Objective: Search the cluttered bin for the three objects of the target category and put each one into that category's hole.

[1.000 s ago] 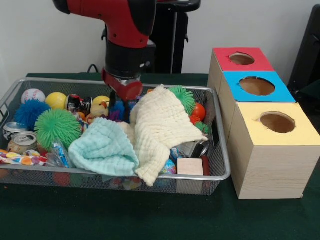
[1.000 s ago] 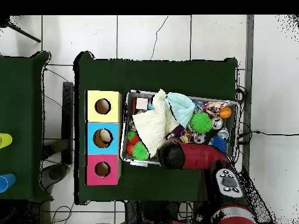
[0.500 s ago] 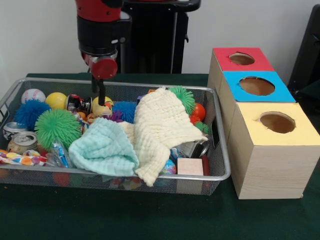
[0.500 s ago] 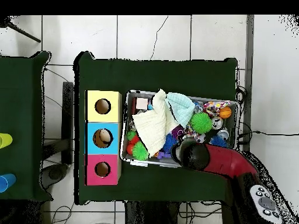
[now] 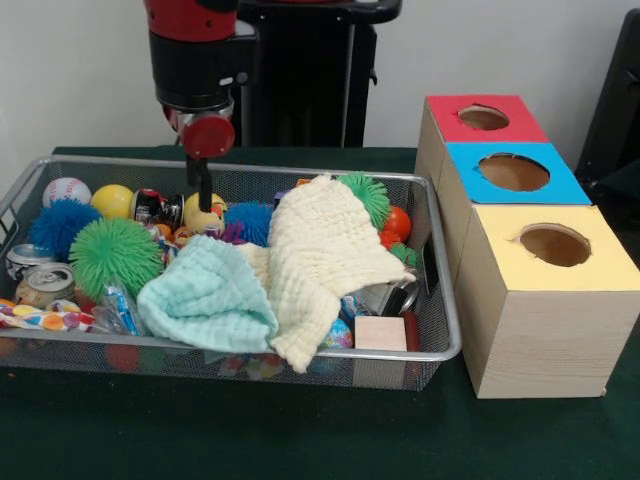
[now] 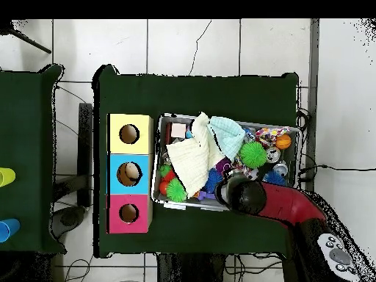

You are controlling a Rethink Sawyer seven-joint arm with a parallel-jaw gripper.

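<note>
A wire mesh bin point(image 5: 440, 350) point(image 6: 156, 192) holds a jumble of balls, cans and cloths. My gripper point(image 5: 203, 203) hangs at the bin's back rim, just above a yellow rubber duck point(image 5: 203, 215) and beside a blue spiky ball point(image 5: 250, 220); I see nothing in it. It shows edge-on as one dark bar. In the overhead view the red arm's head point(image 6: 246, 195) covers it. Three boxes with round holes stand beside the bin: red point(image 5: 484, 117) point(image 6: 129, 213), blue point(image 5: 514, 172) point(image 6: 130, 173), yellow point(image 5: 555, 245) point(image 6: 130, 134).
A cream cloth point(image 5: 320, 260) point(image 6: 189, 158) and a mint cloth point(image 5: 208, 295) point(image 6: 226, 136) cover the bin's middle. Green spiky balls point(image 5: 115, 255) point(image 5: 368, 195), a blue spiky ball point(image 5: 58, 225), a baseball point(image 5: 66, 190), cans point(image 5: 45, 283) and a wooden block point(image 5: 380, 333) lie around them.
The arm rose out of the bin's middle and swung to the left along the back rim. In the last half second it only shifted slightly.
</note>
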